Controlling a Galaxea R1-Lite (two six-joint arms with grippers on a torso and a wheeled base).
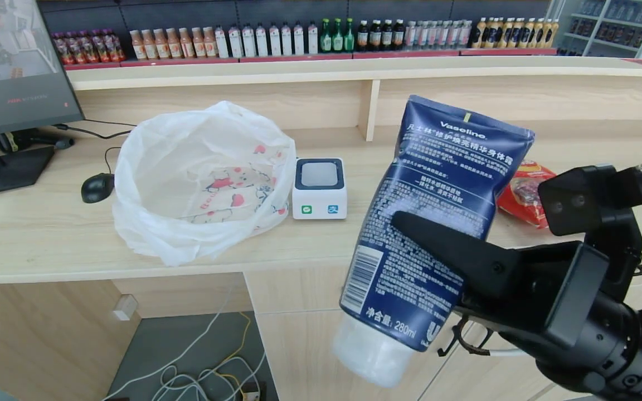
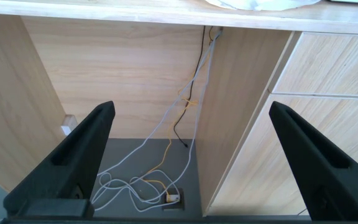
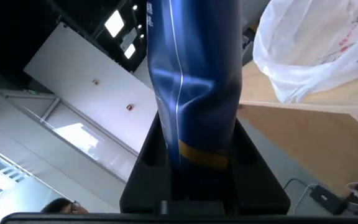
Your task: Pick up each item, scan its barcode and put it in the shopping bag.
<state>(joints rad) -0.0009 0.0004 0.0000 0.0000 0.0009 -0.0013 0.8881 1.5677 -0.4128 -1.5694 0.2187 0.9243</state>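
My right gripper (image 1: 410,231) is shut on a dark blue lotion tube (image 1: 443,178), held up in front of the counter with its white cap down and tilted left. Its barcode (image 1: 361,273) faces the head view. In the right wrist view the tube (image 3: 191,74) stands clamped between the fingers (image 3: 151,149). The white shopping bag (image 1: 148,167) sits open on the counter, with the white scanner (image 1: 319,189) just to its right. A red snack packet (image 1: 524,192) lies behind the tube. My left gripper (image 2: 185,162) is open, about level with the counter top.
A monitor (image 1: 14,67) and a black mouse (image 1: 97,187) occupy the counter's left end. Bottles (image 1: 298,36) line the shelf behind. Loose cables (image 2: 148,186) lie on the floor under the wooden counter (image 1: 48,239), beside drawer fronts (image 2: 328,68).
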